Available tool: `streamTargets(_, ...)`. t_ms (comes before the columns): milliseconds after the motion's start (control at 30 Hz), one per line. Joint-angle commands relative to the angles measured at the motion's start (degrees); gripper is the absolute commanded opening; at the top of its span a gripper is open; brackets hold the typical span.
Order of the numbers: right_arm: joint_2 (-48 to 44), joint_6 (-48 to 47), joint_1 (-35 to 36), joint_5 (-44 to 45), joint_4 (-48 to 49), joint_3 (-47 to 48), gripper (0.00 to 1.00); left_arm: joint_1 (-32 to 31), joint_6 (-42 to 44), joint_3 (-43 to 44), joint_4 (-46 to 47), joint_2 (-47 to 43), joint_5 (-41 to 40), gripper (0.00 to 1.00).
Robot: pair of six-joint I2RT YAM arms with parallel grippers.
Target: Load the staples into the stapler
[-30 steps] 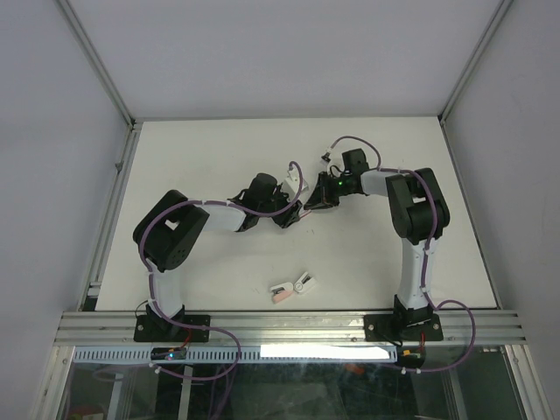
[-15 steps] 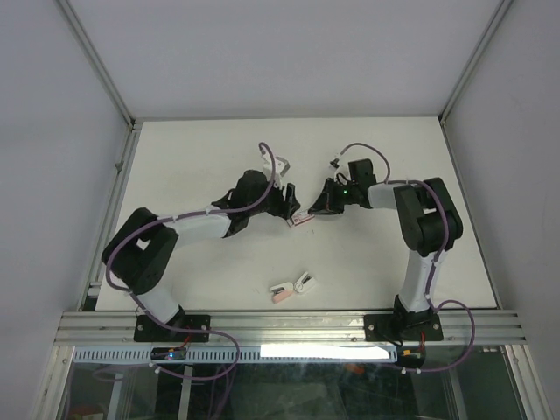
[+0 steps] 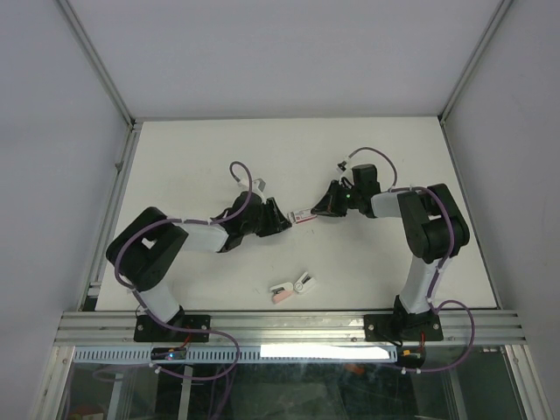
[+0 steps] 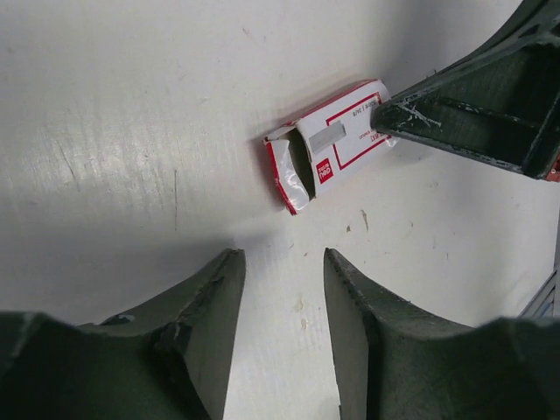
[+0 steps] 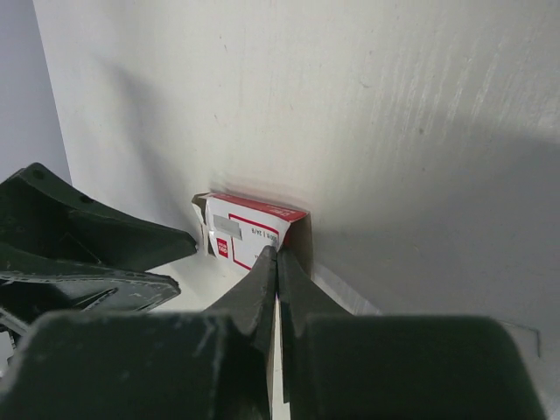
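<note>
- The staple box point(image 4: 328, 144) sits out near the middle of the table point(image 3: 219, 157), between the two grippers. Its long axis runs along the line from one gripper to the other.
- The right gripper point(image 5: 278, 261) is at the box's far end with its fingers drawn almost together. They appear to pinch a thin edge of the carton there, so I judge that this arm has the hold.
- The left gripper point(image 4: 284, 258) is parted to a moderate gap and holds nothing. The box lies just ahead of its tips, apart from them and a little to one side of the gap.
- The end of the box facing the left gripper is open, with a flap bent back and a dark mouth showing. No staples or inner tray can be made out in it.
- Whether the box rests on the table or is lifted slightly cannot be told.
- The coming move likely turns on this open end. The left fingers must advance along the box's long axis to reach into or grip that mouth while the right holds the carton.
- The stapler point(image 3: 296, 286) lies open in a V near the table's near edge, well apart from both grippers and untouched.
</note>
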Motion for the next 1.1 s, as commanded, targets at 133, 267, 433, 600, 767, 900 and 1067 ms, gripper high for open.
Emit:
streamTargets(133, -2.25, -0.24, -0.27, 1.83, 2.71, 0.46, 0.00, -0.32, -4.21, 1.21, 6.34, 3.92, -0.01, 0.39)
streamTargets(267, -2.00, -0.54, -0.21, 1.83, 2.45, 0.60, 0.00, -0.33, -3.71, 1.90, 6.51, 5.08, -1.45, 0.38)
streamTargets(433, -1.99, -0.55, -0.28, 1.79, 2.45, 0.46, 0.00, -0.30, -3.17, 3.21, 6.36, 5.95, -4.48, 0.35)
streamTargets(600, -1.99, -0.64, -0.26, 1.63, 2.55, 0.25, 0.00, -0.33, -2.66, 4.53, 5.51, 7.35, -5.74, 0.26)
streamTargets(767, -1.93, -0.81, -0.18, 1.40, 2.77, 0.10, 0.00, -0.30, -2.32, 5.99, 4.89, 8.94, -5.37, 0.21)
streamTargets(900, -2.29, -0.90, -0.19, 1.59, 2.93, -0.21, 0.00, -0.32, -2.21, 6.59, 4.53, 9.54, -5.46, 0.13)
streamTargets(1067, -3.03, -1.08, -0.12, 2.32, 3.33, -0.82, 0.00, -0.32, -2.16, 6.87, 3.82, 9.79, -7.59, 0.01)
